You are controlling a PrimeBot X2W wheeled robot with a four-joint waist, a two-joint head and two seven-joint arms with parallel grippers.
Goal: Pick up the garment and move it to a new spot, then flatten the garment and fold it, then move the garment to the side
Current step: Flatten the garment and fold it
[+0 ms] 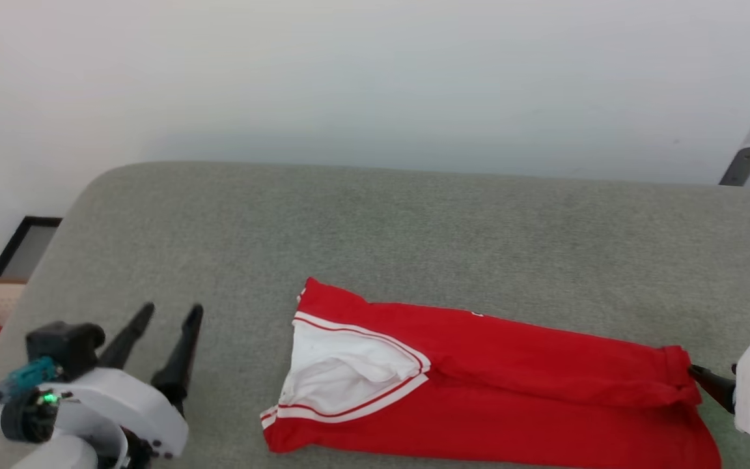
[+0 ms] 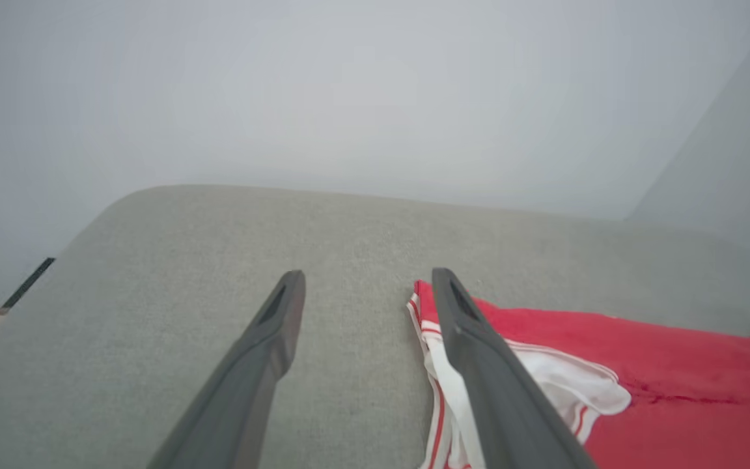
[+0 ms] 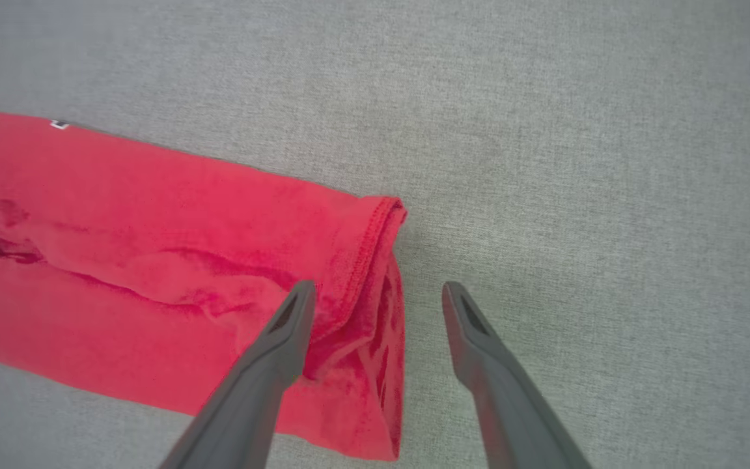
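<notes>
Folding the shirt (image 1: 512, 371) across, we should pinch both layers squarely. Left gripper (image 1: 172, 308) and right gripper (image 3: 378, 286) stand open, empty.

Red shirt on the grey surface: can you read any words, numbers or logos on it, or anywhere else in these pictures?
No text can be read anywhere.
The red shirt lies folded, its upturned cloth plain red, with a white, stripe-trimmed sleeve.
The small white mark at its far edge is too small to read.
</notes>
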